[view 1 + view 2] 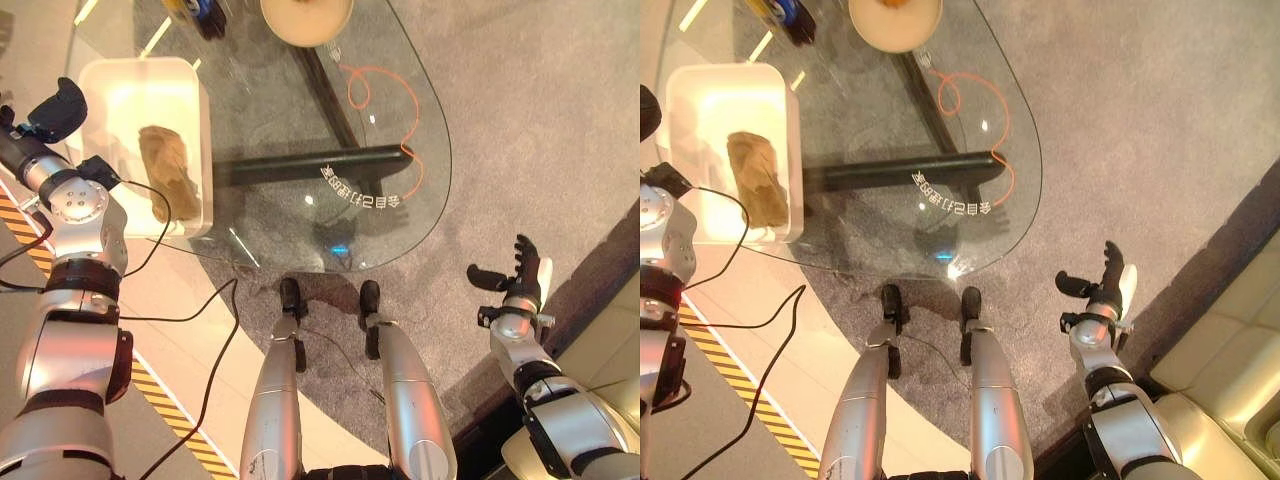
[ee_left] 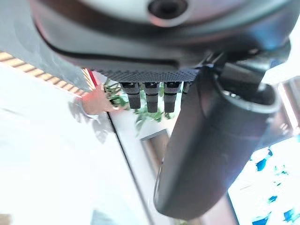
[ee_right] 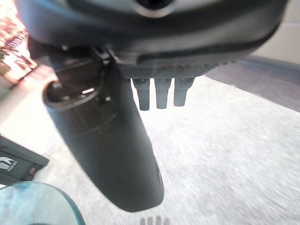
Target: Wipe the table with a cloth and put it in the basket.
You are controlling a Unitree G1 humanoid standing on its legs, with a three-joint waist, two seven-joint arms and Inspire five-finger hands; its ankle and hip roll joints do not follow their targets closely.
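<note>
A crumpled tan cloth [image 1: 170, 172] lies inside the white basket [image 1: 205, 120] on the left part of the glass table [image 1: 400, 120]. My left hand [image 1: 58, 110] hangs just left of the basket, off the table's edge, with its fingers [image 2: 147, 96] straight and empty. Down at the right, over the grey carpet and well away from the table, my right hand [image 1: 518, 275] is open, fingers [image 3: 159, 93] spread, holding nothing.
A round beige bowl [image 1: 305, 18] sits at the table's far edge, with a dark object [image 1: 200, 15] beside it. An orange cord [image 1: 385, 100] loops across the glass. A black bar [image 1: 310, 165] runs under the tabletop. Yellow-black floor tape [image 1: 165, 400] runs at the left.
</note>
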